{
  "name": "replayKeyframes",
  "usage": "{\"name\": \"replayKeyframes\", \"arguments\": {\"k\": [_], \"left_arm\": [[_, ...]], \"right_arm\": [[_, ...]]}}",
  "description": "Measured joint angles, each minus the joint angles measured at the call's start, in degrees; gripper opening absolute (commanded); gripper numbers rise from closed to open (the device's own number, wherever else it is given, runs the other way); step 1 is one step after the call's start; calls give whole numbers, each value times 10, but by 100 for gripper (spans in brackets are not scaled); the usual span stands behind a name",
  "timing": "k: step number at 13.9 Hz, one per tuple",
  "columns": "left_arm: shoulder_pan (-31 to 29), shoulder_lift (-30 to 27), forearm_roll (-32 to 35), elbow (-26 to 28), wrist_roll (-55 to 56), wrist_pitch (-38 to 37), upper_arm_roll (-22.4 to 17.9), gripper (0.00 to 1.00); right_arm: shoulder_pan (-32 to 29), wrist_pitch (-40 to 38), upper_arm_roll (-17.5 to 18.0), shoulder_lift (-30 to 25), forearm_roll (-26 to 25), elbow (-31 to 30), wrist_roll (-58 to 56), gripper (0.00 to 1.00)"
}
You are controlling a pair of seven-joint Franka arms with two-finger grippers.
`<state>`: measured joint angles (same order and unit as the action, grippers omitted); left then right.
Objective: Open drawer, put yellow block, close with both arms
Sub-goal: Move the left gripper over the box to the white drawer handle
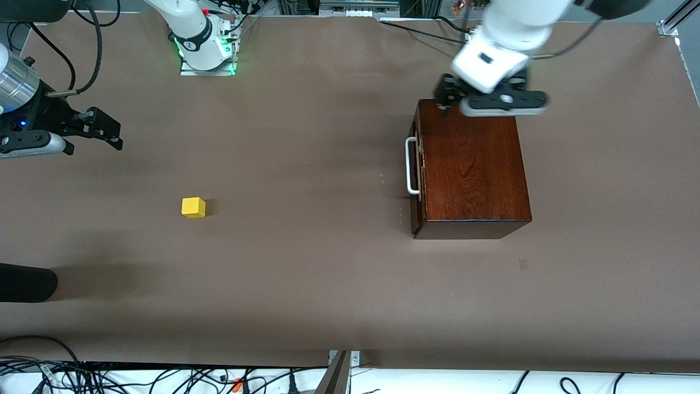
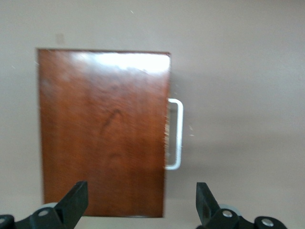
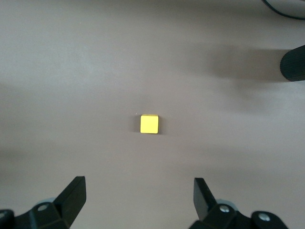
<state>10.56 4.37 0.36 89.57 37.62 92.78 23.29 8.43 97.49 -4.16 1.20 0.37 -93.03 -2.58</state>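
Note:
The dark glossy wooden box (image 1: 473, 169) stands toward the left arm's end of the table. Its drawer (image 1: 418, 169) is closed, and the white bar handle (image 1: 411, 167) faces the right arm's end. My left gripper (image 1: 447, 101) hangs open over the box's end farthest from the front camera. In the left wrist view the box top (image 2: 102, 129) and handle (image 2: 175, 133) lie ahead of the open left gripper (image 2: 140, 202). The yellow block (image 1: 193, 207) sits alone on the table toward the right arm's end. My right gripper (image 1: 112, 134) is open and empty. In the right wrist view the block (image 3: 149, 124) lies ahead of the right gripper (image 3: 139, 198).
A rounded black object (image 1: 24, 282) juts in at the right arm's end of the table, nearer the front camera than the block; the right wrist view also shows this black object (image 3: 293, 64). Cables (image 1: 109, 377) run below the table's near edge. Brown tabletop (image 1: 306, 164) lies between block and box.

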Motion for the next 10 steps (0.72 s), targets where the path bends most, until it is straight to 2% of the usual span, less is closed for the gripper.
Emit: {"name": "replayKeyframes", "arguments": {"k": [6, 10], "left_arm": [[135, 98, 89, -28, 161, 7, 16, 100], [173, 176, 150, -48, 184, 8, 16, 100]], "right_arm": [[0, 0, -1, 0, 0, 0, 0, 100], [-1, 0, -2, 0, 0, 0, 0, 100]]}}
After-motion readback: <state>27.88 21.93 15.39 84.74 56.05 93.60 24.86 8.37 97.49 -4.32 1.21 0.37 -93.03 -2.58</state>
